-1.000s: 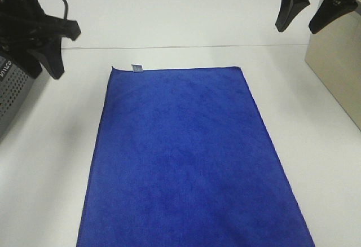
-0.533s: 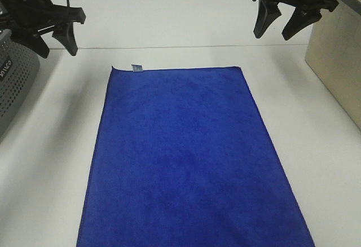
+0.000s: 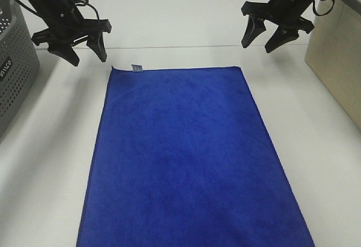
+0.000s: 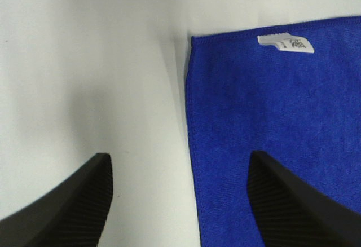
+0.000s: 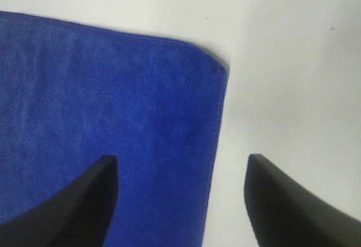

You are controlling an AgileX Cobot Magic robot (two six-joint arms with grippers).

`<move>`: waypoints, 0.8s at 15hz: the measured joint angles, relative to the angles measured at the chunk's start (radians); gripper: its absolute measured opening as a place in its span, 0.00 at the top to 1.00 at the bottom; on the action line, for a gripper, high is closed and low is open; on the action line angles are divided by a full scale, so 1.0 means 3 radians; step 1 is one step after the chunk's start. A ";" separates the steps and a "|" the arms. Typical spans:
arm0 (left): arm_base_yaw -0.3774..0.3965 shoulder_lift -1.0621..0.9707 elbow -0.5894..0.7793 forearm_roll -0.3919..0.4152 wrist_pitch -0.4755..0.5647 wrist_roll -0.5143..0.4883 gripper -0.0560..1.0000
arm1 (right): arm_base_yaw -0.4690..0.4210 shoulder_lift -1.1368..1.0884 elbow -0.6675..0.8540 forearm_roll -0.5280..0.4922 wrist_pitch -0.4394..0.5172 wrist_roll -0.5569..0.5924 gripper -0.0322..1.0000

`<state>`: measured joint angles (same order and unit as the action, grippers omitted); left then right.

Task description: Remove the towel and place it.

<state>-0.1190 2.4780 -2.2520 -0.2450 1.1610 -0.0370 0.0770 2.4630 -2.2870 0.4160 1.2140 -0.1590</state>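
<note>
The royal-blue towel (image 3: 186, 157) lies flat on the white table, its small white tag (image 3: 136, 67) at the far left corner. My left gripper (image 3: 87, 55) hangs open above the table just beyond that corner. In the left wrist view the towel (image 4: 276, 134) and its tag (image 4: 285, 42) lie below the spread fingers (image 4: 67, 202). My right gripper (image 3: 258, 40) hangs open above the far right corner. The right wrist view shows that corner of the towel (image 5: 101, 117) between the open fingers (image 5: 287, 202). Neither gripper touches the cloth.
A grey perforated basket (image 3: 14, 72) stands at the left edge of the table. A beige box (image 3: 338, 61) stands at the right edge. A seam (image 3: 180, 47) runs across the table behind the towel.
Both arms have come down and inward towards the towel's far corners. The left gripper's fingers have spread wider. The towel has not moved.
</note>
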 joint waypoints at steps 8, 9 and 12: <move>0.0000 0.0363 -0.0177 -0.0150 -0.0207 0.0087 0.34 | -0.0030 0.0403 -0.0020 0.0097 -0.0080 -0.0193 0.38; 0.0000 0.0383 -0.0177 -0.0203 -0.0260 0.0123 0.34 | -0.0030 0.0440 -0.0020 0.0097 -0.0093 -0.0210 0.38; 0.0000 0.0460 -0.0187 -0.0307 -0.0400 0.0173 0.34 | -0.0030 0.0503 -0.0020 0.0147 -0.0143 -0.0220 0.38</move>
<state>-0.1190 2.6160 -2.3080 -0.3370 1.0410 0.0150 0.0680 2.6140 -2.2930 0.4600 1.1710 -0.2250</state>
